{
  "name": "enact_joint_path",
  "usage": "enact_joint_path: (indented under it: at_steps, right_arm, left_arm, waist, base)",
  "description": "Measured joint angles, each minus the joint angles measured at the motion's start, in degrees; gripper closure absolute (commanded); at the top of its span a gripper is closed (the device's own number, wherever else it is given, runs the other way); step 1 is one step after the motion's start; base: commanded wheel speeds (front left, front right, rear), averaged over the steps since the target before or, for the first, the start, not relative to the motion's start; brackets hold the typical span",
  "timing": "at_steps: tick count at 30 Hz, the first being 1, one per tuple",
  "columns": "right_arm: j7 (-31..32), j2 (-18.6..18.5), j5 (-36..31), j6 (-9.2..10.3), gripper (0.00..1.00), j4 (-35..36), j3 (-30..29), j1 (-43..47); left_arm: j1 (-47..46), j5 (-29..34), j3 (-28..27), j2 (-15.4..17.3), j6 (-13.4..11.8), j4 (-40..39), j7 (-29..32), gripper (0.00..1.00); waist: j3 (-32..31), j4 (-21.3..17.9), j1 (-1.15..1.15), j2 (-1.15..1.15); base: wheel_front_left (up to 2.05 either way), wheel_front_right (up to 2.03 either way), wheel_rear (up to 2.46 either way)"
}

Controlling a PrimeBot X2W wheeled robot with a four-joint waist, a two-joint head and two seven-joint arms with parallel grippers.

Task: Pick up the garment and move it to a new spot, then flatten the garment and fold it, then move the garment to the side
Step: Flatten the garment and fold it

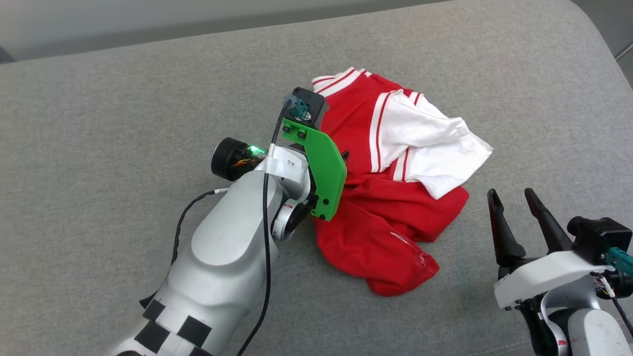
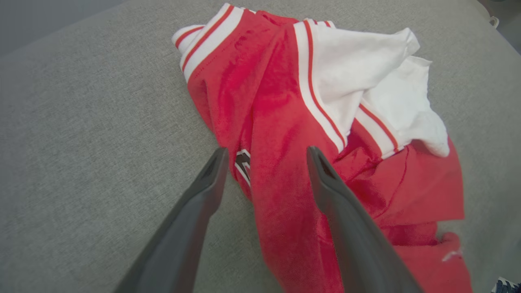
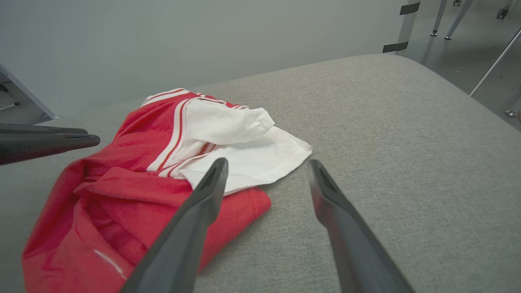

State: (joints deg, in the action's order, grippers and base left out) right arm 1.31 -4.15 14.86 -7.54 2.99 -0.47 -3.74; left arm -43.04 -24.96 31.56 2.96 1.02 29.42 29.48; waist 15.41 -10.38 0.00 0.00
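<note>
crumpled red jersey shirt (image 1: pixel 376 207) with white sleeves lies on the grey fabric cushion (image 1: pixel 123 99). left gripper (image 2: pixel 267 151) is wide open, empty, straddling a fold at the shirt's left edge; right gripper (image 1: pixel 511 193) is wide open, empty, just right of the shirt. best to drop lower and pinch a thick fold.

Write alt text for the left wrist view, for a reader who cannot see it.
The left gripper, its two dark fingers spread open, points at a crumpled red garment with white sleeves and striped trim lying on a grey cushion. A scrap of black-and-white print peeks out by one finger.
</note>
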Motion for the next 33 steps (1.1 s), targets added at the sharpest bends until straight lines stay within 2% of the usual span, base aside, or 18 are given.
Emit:
enact_joint_path:
  at_steps: [10, 12, 21, 26, 33]
  right_arm:
    - [-1.6, 0.4, -0.2, 0.0, 0.0, -2.6, 0.9, -1.0]
    - [-1.9, 0.5, -0.2, 0.0, 0.0, -2.8, 0.9, -1.2]
    - [-2.0, 0.7, -0.8, 0.0, 0.0, -4.5, 0.1, -1.2]
    - [-1.2, 0.6, -1.2, 0.0, 0.0, -4.7, -0.3, -1.0]
    - [0.3, 0.5, -1.6, 0.0, 0.0, -4.9, -0.6, -0.6]
  left_arm:
    - [-3.9, -1.7, 3.0, 0.0, -2.0, 8.8, -4.0, 0.0]
    - [-4.2, -1.9, 3.2, 0.0, -1.7, 10.2, -4.7, 1.0]
    - [-4.2, -7.1, 2.2, -0.1, -1.3, 10.7, -13.5, 1.0]
    - [-3.0, -10.3, 0.3, 0.0, -1.3, 8.7, -17.1, 1.0]
    - [4.5, -13.2, -2.1, 1.7, -1.3, 6.0, -20.1, 1.0]
  waist:
    - [3.6, -3.5, 0.0, 0.0]
    - [4.0, -3.8, 0.0, 0.0]
    - [2.7, -2.0, 0.0, 0.0]
    - [0.6, 0.7, 0.0, 0.0]
    - [-2.5, 5.4, 0.0, 0.0]
  base:
    - [0.0, 0.0, 0.0]
    - [0.0, 0.0, 0.0]
    - [0.0, 0.0, 0.0]
    - [0.0, 0.0, 0.0]
    - [0.0, 0.0, 0.0]
